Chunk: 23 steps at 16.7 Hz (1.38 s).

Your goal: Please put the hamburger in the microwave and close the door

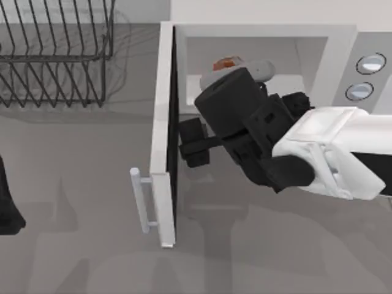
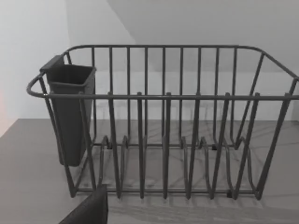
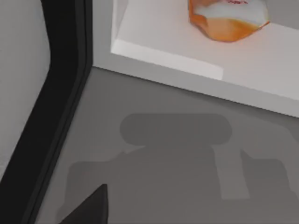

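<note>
The hamburger (image 3: 227, 21) lies on the floor of the microwave (image 1: 318, 37) cavity, so placing looks finished. The right end effector (image 1: 191, 144) sits in front of the opening beside the open door (image 1: 164, 135), apparently released and empty, likely positioned for pushing it closed. The left arm (image 1: 7, 205) is parked at the tabletop's (image 1: 73, 257) left, near an empty wire rack (image 2: 163, 140).

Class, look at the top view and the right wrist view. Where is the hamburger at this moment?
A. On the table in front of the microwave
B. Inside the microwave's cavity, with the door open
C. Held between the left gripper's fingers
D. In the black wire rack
B. The hamburger lies on the pale floor of the microwave cavity, while the door stands swung out toward the table's front, and the right gripper sits beside its dark inner face.
</note>
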Available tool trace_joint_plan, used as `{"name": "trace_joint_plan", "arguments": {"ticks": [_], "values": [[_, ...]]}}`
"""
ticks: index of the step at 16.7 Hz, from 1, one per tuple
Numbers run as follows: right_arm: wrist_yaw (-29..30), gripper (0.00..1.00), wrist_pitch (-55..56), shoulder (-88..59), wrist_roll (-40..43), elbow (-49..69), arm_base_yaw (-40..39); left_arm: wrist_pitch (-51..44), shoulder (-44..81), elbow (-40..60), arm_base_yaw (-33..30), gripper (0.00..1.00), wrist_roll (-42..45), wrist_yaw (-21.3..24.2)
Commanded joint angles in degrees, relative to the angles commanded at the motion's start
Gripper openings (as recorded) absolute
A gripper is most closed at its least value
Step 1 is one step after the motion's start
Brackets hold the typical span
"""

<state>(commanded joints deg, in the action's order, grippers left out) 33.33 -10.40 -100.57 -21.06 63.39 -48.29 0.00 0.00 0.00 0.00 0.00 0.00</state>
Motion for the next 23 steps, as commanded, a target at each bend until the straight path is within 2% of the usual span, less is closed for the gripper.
{"name": "trace_joint_plan", "arguments": {"ticks": [6,17,23], "values": [[-5.48,1.0,1.86,16.52,3.46,-10.32,8.0,0.0,0.0,0.0,0.0,1.0,0.0,0.0],[-25.18,1.0,8.03,81.42,15.9,-47.83,36.55,0.0,0.0,0.0,0.0,1.0,0.0,0.0],[-32.76,1.0,10.24,99.45,20.7,-62.34,47.5,0.0,0.0,0.0,0.0,1.0,0.0,0.0]]}}
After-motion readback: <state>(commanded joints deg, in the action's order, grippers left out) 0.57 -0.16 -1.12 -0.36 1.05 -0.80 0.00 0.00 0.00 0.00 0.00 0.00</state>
